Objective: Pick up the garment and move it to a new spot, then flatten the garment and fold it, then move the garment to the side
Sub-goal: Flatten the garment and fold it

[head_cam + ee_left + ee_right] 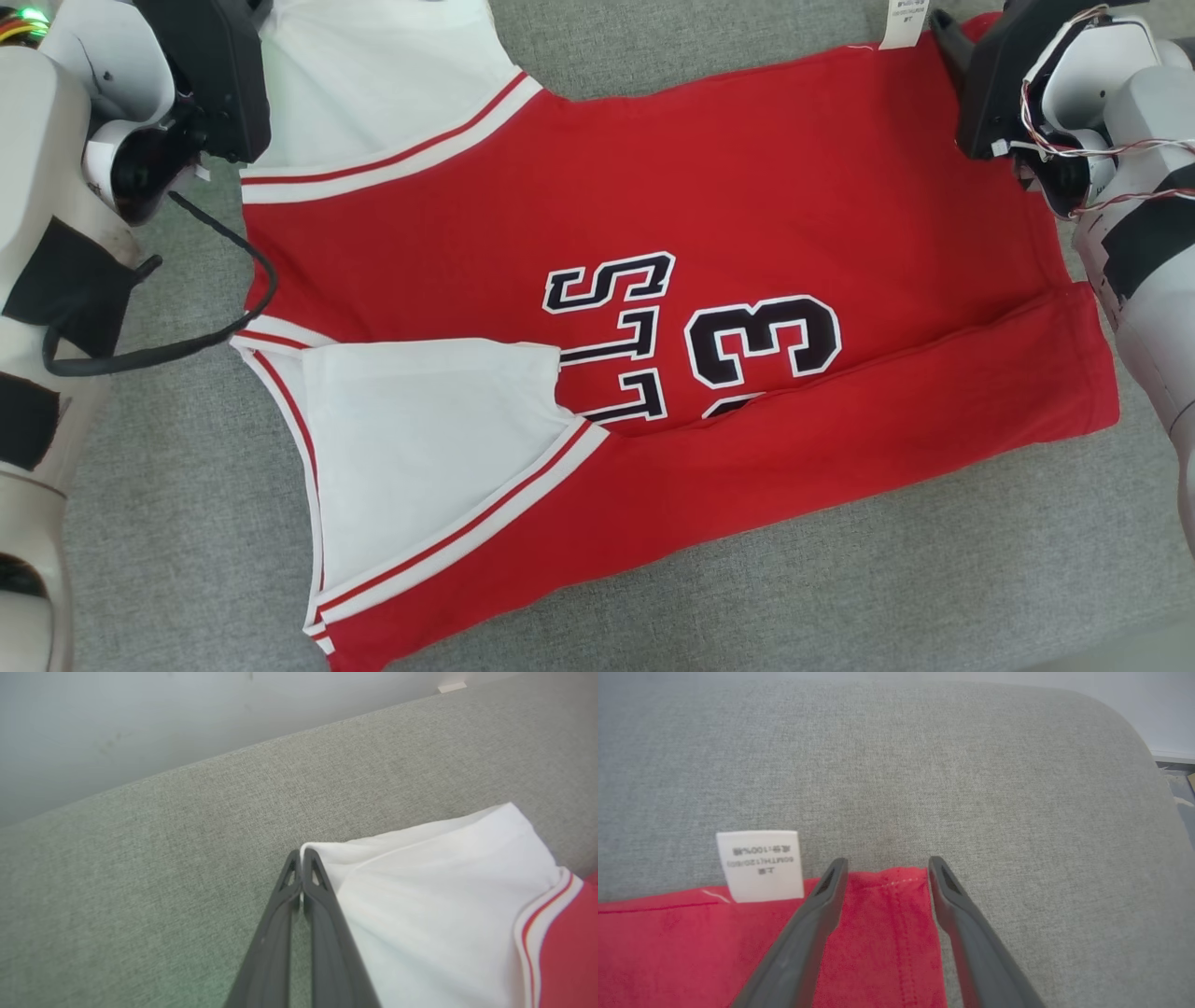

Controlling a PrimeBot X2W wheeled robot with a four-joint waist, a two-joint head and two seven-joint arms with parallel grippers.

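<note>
A red garment [653, 187], a jersey with white sleeves and black-and-white lettering, lies spread on the grey cushion, its near long edge folded over the front. My left gripper [301, 855] is shut at the far corner of a white sleeve [444, 905], and a sliver of white cloth shows between its fingers. My right gripper [887, 864] is open, with one finger on each side of the far corner of the red hem [887, 914], fingers low over the cloth. A white care label [761, 865] sticks out from the hem just left of it.
The grey cushion [840, 560] extends toward me and to both sides of the jersey. Its far edge meets a pale wall [140, 718]. It rounds off at a corner [1125, 732] on the right. A black cable [187, 345] loops from my left arm beside the collar.
</note>
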